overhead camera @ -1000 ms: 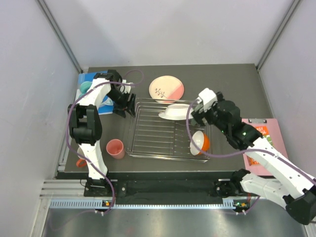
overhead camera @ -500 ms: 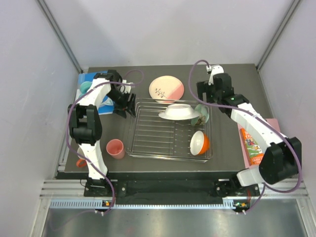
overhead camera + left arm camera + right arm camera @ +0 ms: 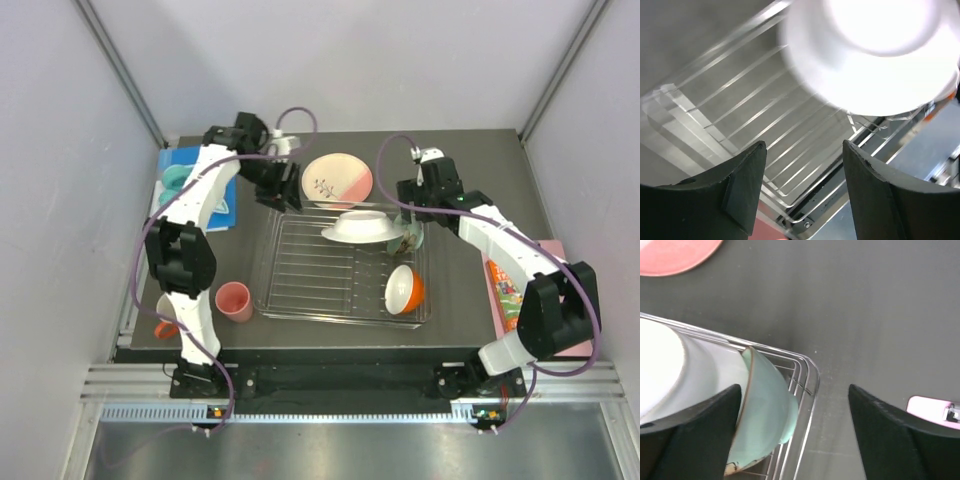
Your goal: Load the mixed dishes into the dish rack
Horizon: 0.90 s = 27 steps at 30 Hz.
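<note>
The dish rack (image 3: 300, 262) sits mid-table. In it stand the white plate (image 3: 358, 226), the mint-green bowl (image 3: 411, 232) tilted against it at the back right corner, and the orange bowl (image 3: 405, 289) at the front right. The pink-and-cream plate (image 3: 338, 180) lies on the table behind the rack. The pink cup (image 3: 234, 301) stands left of it. The orange mug (image 3: 164, 329) peeks out behind the left arm. My left gripper (image 3: 285, 195) (image 3: 802, 190) is open and empty over the rack's back left corner. My right gripper (image 3: 407, 210) (image 3: 795, 435) is open and empty above the mint-green bowl (image 3: 762, 415).
Teal headphones lie on a flat blue board (image 3: 200, 205) at the back left. A pink board with an orange packet (image 3: 515, 295) lies at the right edge. Grey walls close in the table on three sides.
The right gripper came down over the mint-green bowl in the rack and began to close. The left gripper swung from the rack's left side to its back left corner, near the pink-and-cream plate.
</note>
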Motion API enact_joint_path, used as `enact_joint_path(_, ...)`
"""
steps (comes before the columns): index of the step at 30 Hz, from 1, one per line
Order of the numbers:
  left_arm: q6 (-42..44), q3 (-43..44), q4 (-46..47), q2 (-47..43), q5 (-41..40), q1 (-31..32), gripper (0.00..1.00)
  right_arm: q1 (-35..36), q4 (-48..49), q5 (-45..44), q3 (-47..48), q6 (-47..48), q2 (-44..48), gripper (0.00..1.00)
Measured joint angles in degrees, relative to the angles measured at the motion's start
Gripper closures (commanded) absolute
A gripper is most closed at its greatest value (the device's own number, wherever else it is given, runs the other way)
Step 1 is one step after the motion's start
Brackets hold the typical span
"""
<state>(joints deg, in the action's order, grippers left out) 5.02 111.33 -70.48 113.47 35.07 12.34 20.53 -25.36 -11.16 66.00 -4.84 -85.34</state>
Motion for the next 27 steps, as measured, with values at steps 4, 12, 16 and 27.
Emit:
enact_joint_path(4, 0.1, 0.7, 0.2, -0.7, -1.7, 11.1, 0.33, 0.3, -0.1, 0.8, 0.0, -0.9, 0.1, 0.29)
enact_joint_path(12, 0.0, 0.5, 0.3, 1.2, -4.7, 21.1, 0.34, 0.4, -0.1, 1.4, -0.9, -1.7, 0.9, 0.43)
enact_joint_path(16, -0.6, 0.5, 0.5, 1.4, -6.2, 21.2, 0.34, 0.5, -0.2, 1.6, -1.1, -1.7, 1.0, 0.44)
enact_joint_path(27, 1.0, -3.9, 1.6, -4.2, -9.8, 25.5, 0.33, 0.5, -0.2, 2.3, -1.1, -1.7, 1.0, 0.45)
